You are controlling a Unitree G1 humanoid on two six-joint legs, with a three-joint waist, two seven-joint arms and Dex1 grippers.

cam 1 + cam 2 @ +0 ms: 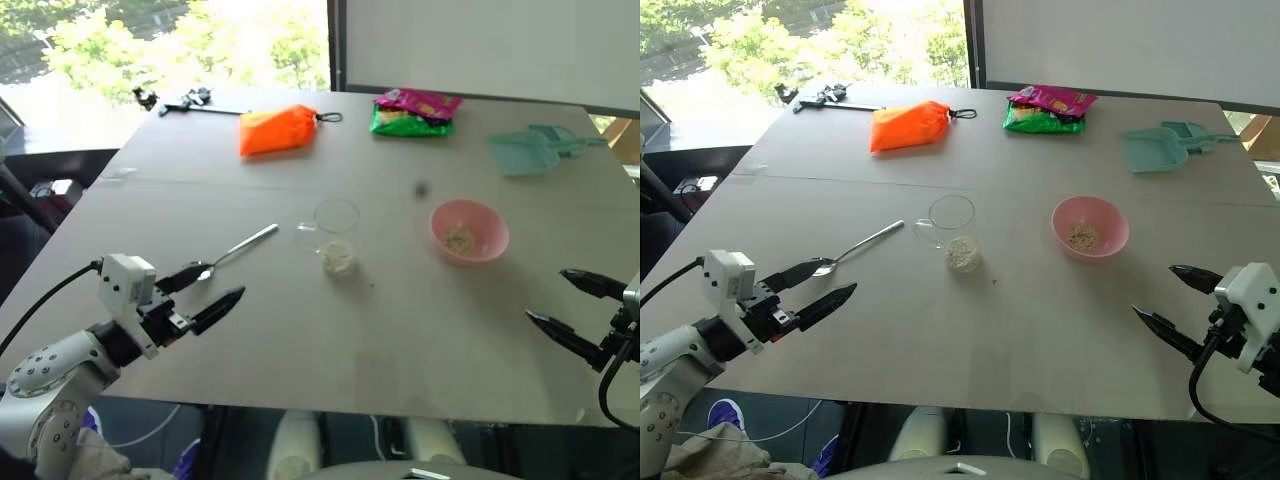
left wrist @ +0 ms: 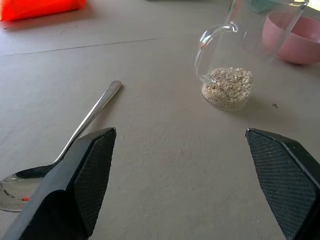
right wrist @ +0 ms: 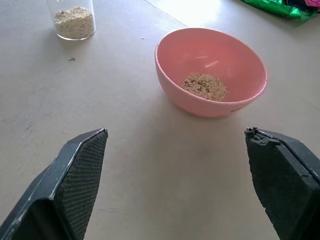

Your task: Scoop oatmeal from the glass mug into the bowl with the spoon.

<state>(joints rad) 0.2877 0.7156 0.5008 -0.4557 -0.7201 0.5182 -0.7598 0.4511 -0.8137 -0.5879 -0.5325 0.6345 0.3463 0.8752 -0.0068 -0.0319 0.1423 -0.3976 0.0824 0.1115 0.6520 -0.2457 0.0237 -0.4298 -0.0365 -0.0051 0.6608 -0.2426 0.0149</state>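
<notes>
Black and spread wide, the fingers of the left gripper (image 1: 205,290) hold nothing; they hang over the near left part of the grey table (image 1: 400,340). Taking that gripper as the middle of a dial in the head view, the spoon (image 1: 238,250) lies at about one o'clock, its small bowl end just beside the upper fingertip and its handle running away up the table. Further on along much the same line, nearer two o'clock, stands the glass mug (image 1: 336,238), upright, with a low layer of oatmeal (image 2: 228,87) in its bottom. The pink bowl (image 1: 468,232) sits beyond it at three o'clock, well apart from the mug, and a little oatmeal already lies in it.

The right gripper (image 1: 578,312) is likewise parted and empty, low on the right; the bowl is at about eleven o'clock from it.

At the far edge lie an orange pouch (image 1: 277,130), a green and pink packet (image 1: 413,112) and a teal dustpan (image 1: 530,148).

By my reading the step in hand is picking up the spoon. The next move would call for the left fingers to close over the thin handle, which lies flat on the table and may slip.
</notes>
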